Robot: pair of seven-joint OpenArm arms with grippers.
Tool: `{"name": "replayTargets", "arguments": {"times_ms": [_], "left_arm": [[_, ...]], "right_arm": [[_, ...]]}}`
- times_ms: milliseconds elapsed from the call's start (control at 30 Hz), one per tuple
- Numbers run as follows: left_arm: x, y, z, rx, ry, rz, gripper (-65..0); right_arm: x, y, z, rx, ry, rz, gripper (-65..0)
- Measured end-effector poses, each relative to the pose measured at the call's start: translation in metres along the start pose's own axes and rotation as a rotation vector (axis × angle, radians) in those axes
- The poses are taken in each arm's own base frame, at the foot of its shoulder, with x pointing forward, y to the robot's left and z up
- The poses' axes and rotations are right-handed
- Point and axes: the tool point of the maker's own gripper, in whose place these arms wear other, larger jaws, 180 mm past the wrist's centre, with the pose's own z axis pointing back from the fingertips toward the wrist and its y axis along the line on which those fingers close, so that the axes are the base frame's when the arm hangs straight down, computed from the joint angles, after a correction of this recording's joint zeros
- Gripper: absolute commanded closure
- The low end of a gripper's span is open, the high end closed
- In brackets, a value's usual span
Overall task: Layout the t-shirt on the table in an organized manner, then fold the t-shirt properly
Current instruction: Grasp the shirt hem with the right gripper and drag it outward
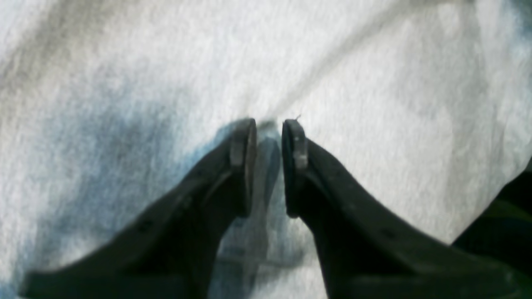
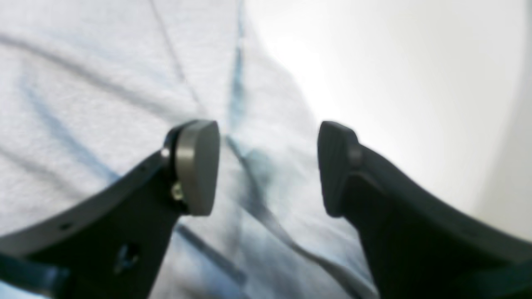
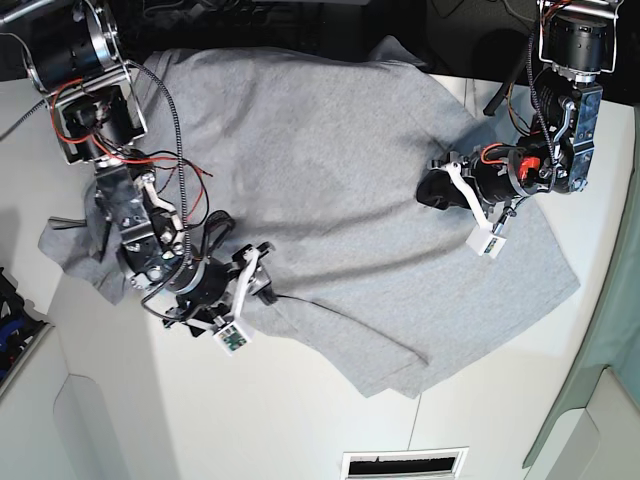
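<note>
The light grey t-shirt (image 3: 320, 150) lies spread and wrinkled over the white table (image 3: 300, 400), with one sleeve hanging off toward the left and no lettering showing. My left gripper (image 3: 432, 190) hovers over the shirt's right part. In the left wrist view its fingers (image 1: 269, 124) are slightly open just above the t-shirt (image 1: 374, 83). My right gripper (image 3: 268, 283) sits at the shirt's near left edge. In the right wrist view it (image 2: 268, 128) stands open over a folded hem of the t-shirt (image 2: 83, 83), with bare table (image 2: 395, 83) to the right.
A slotted vent (image 3: 403, 463) sits at the table's front edge. Blue objects (image 3: 10, 320) lie beyond the table's left side. A green surface (image 3: 610, 380) borders the right. Dark clutter runs behind the far edge.
</note>
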Motion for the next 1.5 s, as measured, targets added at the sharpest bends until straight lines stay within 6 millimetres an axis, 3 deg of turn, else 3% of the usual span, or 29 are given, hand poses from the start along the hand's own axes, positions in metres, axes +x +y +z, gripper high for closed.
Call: {"name": "replayTargets", "arguments": {"times_ms": [33, 100, 167, 233, 500, 733, 833, 867, 900, 933, 1033, 1167, 1233, 1333, 1433, 1500], "left_arm": [[-0.003, 0.000, 0.000, -0.001, 0.003, 0.004, -15.2], [-0.004, -0.001, 0.000, -0.004, 0.000, 0.009, -15.2], [-0.006, -0.002, 0.000, -0.005, 0.000, 0.012, -15.2], [-0.008, -0.002, 0.000, -0.007, 0.002, 0.015, -15.2], [-0.018, -0.005, 0.000, -0.012, 0.001, 0.020, -15.2], [-0.021, -0.006, 0.001, -0.016, 0.004, 0.022, -15.2], [-0.021, -0.006, 0.001, -0.017, 0.004, 0.022, -15.2], [-0.021, -0.006, 0.001, -0.017, 0.004, 0.022, -15.2], [-0.021, -0.006, 0.001, -0.017, 0.004, 0.022, -15.2], [-0.021, -0.006, 0.001, -0.017, 0.004, 0.022, -15.2], [-0.021, -0.006, 0.001, -0.017, 0.004, 0.022, -15.2], [-0.022, -0.007, 0.001, -0.020, 0.004, 0.026, -15.2], [-0.021, -0.007, 0.002, -0.026, 0.004, 0.030, -15.2], [-0.014, -0.004, 0.012, -0.018, 0.009, 0.008, -15.2], [-0.002, 0.003, 0.030, 0.021, 0.023, -0.070, -15.2], [0.023, 0.000, 0.039, 0.027, -0.028, -0.124, -15.2]], "right_arm": [[-0.005, 0.003, -0.005, -0.004, 0.022, 0.009, -34.1], [-0.008, 0.009, -0.011, 0.004, 0.022, 0.013, -20.9], [-0.009, 0.004, -0.013, -0.020, 0.031, 0.014, -8.0], [-0.003, -0.005, -0.013, -0.041, 0.027, 0.045, 0.0], [0.040, -0.049, -0.007, -0.136, -0.017, 0.161, 0.0], [0.093, -0.131, 0.018, -0.319, -0.081, 0.192, 0.0], [0.099, -0.152, 0.026, -0.378, -0.088, 0.173, -32.5], [0.098, -0.153, 0.027, -0.372, -0.093, 0.149, -40.7], [0.097, -0.156, 0.027, -0.381, -0.097, 0.122, -45.5], [0.094, -0.159, 0.028, -0.399, -0.092, 0.100, -45.1], [0.075, -0.159, 0.026, -0.410, -0.033, 0.025, -45.0], [0.036, -0.156, 0.028, -0.451, 0.112, -0.068, -42.1], [0.018, -0.146, 0.030, -0.449, 0.164, -0.092, -30.2], [-0.004, -0.121, 0.033, -0.415, 0.209, -0.111, 0.0], [-0.011, -0.093, 0.043, -0.381, 0.226, -0.108, 0.0], [-0.008, -0.076, 0.049, -0.365, 0.186, -0.087, 0.0]]}}
